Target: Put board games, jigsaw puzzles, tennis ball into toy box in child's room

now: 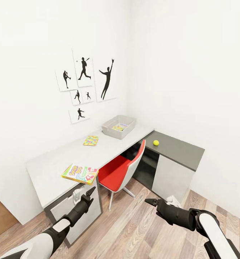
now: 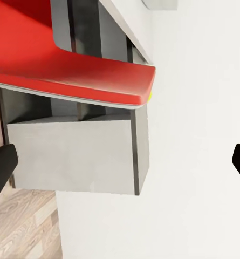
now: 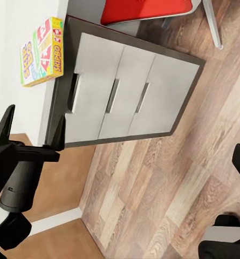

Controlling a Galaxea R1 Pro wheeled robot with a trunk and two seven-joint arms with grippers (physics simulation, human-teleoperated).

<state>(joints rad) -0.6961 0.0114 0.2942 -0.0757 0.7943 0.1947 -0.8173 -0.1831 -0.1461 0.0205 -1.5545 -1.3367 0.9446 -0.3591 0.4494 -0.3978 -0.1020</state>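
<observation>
Below the table [image 1: 55,162], both arms' fingers [image 1: 92,190] spread wide, holding nothing.

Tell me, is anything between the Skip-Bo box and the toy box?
Almost nothing. The Skip-Bo box lies at the table's near edge. A jigsaw puzzle lies roughly between it and the toy box, flat, so easily carried over.

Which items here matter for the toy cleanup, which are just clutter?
Task items:
- Skip-Bo box, at desk edge
- puzzle square on desk
- tennis ball on dark corner section
- toy box, something colourful already inside
- desk

Not involved:
- red chair
- wall pictures
</observation>
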